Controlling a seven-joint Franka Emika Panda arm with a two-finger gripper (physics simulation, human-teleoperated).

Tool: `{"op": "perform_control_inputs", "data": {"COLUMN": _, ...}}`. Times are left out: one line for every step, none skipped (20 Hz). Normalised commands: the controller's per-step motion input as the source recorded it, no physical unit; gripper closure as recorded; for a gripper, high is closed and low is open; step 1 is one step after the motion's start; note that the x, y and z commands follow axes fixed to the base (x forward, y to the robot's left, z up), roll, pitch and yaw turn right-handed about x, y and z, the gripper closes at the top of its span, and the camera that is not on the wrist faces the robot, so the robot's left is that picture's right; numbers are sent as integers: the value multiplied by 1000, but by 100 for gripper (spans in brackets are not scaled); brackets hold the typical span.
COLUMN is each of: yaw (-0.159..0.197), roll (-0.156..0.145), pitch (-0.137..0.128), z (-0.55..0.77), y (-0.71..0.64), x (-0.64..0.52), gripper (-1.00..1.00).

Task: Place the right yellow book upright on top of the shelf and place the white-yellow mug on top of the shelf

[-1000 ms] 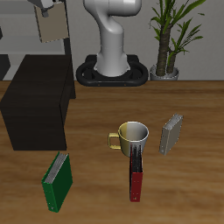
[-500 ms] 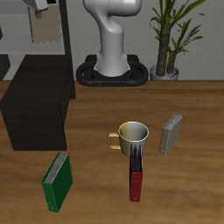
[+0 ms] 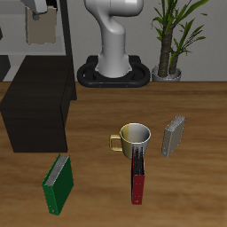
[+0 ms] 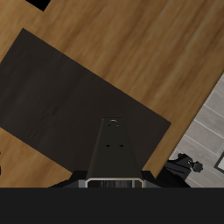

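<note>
The wooden desk (image 3: 191, 186) carries everything, and the low boxy black-brown shelf (image 3: 37, 113) serves as the landmark here: its flat top is bare, so neither placement is done yet. High above the shelf, near the exterior view's upper edge, the hand (image 3: 41, 11) pinches the right yellow book (image 3: 40, 29), a thin pale tan-grey hardback that hangs below the fingers roughly vertical, probably held that way so it can go down onto the shelf upright. In the wrist view the book (image 4: 113, 150) shows edge-on with the shelf's dark top (image 4: 61, 101) spread beneath it, which suggests the hand is lined up over the target. Well apart from the shelf, toward the desk's middle, stands the large white-yellow mug (image 3: 133, 139), upright with its yellow handle turned toward the shelf, awaiting its turn. Just beside the mug stands a red-and-black book (image 3: 138, 180); beyond the mug stands the other tan-grey hardback (image 3: 173, 136). Nearer the desk's front edge than the shelf, a green book (image 3: 58, 183) stands.
</note>
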Motion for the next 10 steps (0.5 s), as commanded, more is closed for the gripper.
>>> {"op": "perform_control_inputs", "data": {"yaw": 83, "roll": -83, "pitch": -30, "z": -19, "y": 4, "x": -29, "gripper": 100}}
{"op": "perform_control_inputs", "data": {"yaw": -7, "roll": 72, "pitch": 53, "z": -125, "y": 59, "x": 65, "gripper": 100}}
{"op": "perform_control_inputs", "data": {"yaw": -9, "roll": -148, "pitch": 26, "z": -133, "y": -183, "x": -33, "gripper": 100}}
{"op": "perform_control_inputs", "data": {"yaw": -10, "roll": -242, "pitch": -66, "z": -30, "y": -252, "x": -151, "gripper": 100}}
{"op": "perform_control_inputs", "data": {"yaw": -20, "roll": 56, "pitch": -24, "z": -38, "y": 57, "x": 62, "gripper": 100}}
{"op": "perform_control_inputs", "data": {"yaw": -24, "roll": 7, "pitch": 91, "z": -233, "y": -51, "x": 33, "gripper": -100}}
{"op": "perform_control_inputs", "data": {"yaw": -14, "roll": -93, "pitch": 107, "z": -196, "y": -154, "x": 65, "gripper": -100}}
{"op": "perform_control_inputs", "data": {"yaw": 58, "roll": -177, "pitch": 45, "z": -230, "y": -33, "x": 97, "gripper": -100}}
{"op": "perform_control_inputs", "data": {"yaw": 18, "roll": 24, "pitch": 22, "z": -154, "y": 14, "x": 32, "gripper": -100}}
{"op": "perform_control_inputs", "data": {"yaw": 20, "roll": -52, "pitch": 15, "z": -119, "y": -16, "x": 28, "gripper": -100}}
